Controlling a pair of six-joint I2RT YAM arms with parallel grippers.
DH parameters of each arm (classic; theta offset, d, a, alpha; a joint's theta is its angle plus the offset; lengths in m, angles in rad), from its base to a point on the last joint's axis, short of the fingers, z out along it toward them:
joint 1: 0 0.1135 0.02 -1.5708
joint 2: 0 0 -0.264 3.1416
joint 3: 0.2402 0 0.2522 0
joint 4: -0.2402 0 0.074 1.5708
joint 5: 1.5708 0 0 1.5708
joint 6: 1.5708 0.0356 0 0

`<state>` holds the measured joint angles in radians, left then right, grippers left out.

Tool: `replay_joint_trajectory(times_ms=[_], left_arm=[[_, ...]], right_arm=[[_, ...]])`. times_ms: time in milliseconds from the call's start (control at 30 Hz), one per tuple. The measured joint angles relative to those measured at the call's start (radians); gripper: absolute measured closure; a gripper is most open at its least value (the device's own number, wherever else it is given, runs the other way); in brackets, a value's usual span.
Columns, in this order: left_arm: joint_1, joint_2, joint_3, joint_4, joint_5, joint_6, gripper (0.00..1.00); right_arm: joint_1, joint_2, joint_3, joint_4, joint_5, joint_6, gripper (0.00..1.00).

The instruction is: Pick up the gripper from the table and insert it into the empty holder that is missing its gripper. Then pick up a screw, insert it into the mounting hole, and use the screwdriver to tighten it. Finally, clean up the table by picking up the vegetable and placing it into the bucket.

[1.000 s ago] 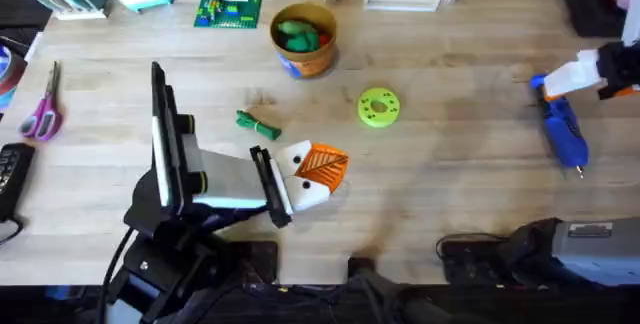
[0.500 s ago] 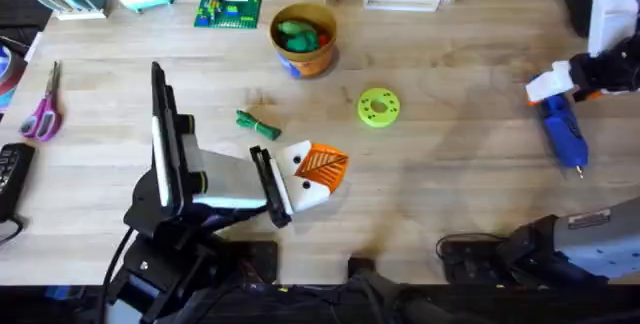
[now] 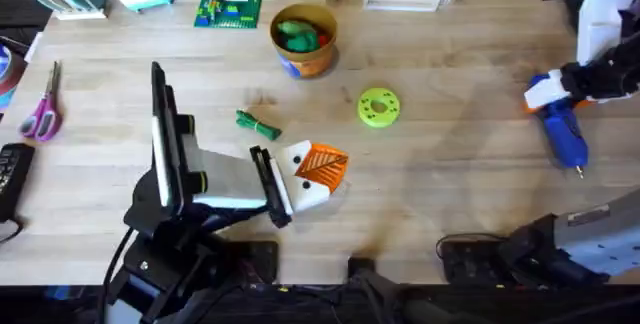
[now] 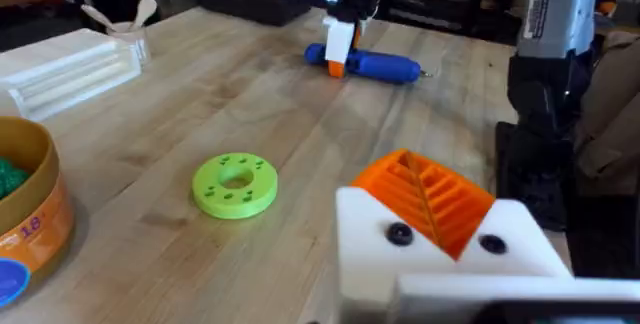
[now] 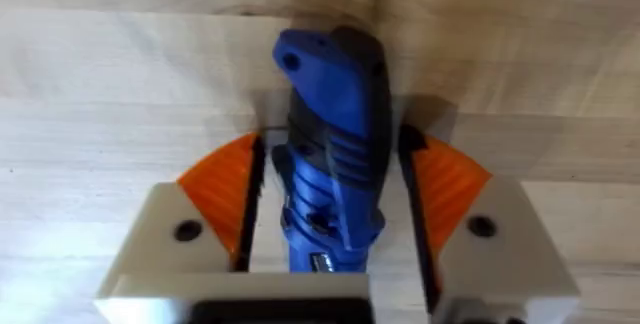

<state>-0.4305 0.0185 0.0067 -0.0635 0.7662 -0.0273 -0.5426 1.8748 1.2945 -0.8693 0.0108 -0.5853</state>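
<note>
The right arm reaches out over the far right of the table (image 3: 450, 164), its wrist bent down so the right gripper (image 5: 330, 209) straddles the rear end of the blue screwdriver (image 3: 562, 129). Its orange pads (image 5: 225, 194) stand slightly apart on either side of the screwdriver's body, which lies flat on the wood with its thin bit pointing away from the gripper toward the near edge.

The left gripper (image 3: 312, 169) rests low near the table's middle, one orange pad showing; whether it is open cannot be told. Just beyond it lies the green vegetable (image 3: 258, 122), and farther on the bucket (image 3: 303, 39).
</note>
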Motion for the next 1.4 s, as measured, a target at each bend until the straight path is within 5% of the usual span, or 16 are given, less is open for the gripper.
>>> replay_joint_trajectory(times_ms=[267, 367, 767, 1100, 1400], left_arm=[[0.000, 0.000, 0.000, 0.000, 0.000, 0.000, 0.995], [0.000, 0.000, 0.000, 0.000, 0.000, 0.000, 0.995], [0.000, 0.000, 0.000, 0.000, 0.000, 0.000, 0.995], [0.000, 0.000, 0.000, 0.000, 0.000, 0.000, 0.995], [0.000, 0.000, 0.000, 0.000, 0.000, 0.000, 0.995]], right_arm=[[-0.003, 0.000, 0.000, 0.015, 0.010, -0.008, 0.848], [0.001, 0.000, 0.000, 0.014, -0.002, -0.008, 0.978], [0.010, -0.060, 0.122, 0.010, -0.027, 0.090, 0.975], [0.054, -0.438, 0.143, 0.080, -0.122, 0.221, 0.975], [0.233, -0.740, 0.146, 0.122, -0.219, 0.334, 0.975]])
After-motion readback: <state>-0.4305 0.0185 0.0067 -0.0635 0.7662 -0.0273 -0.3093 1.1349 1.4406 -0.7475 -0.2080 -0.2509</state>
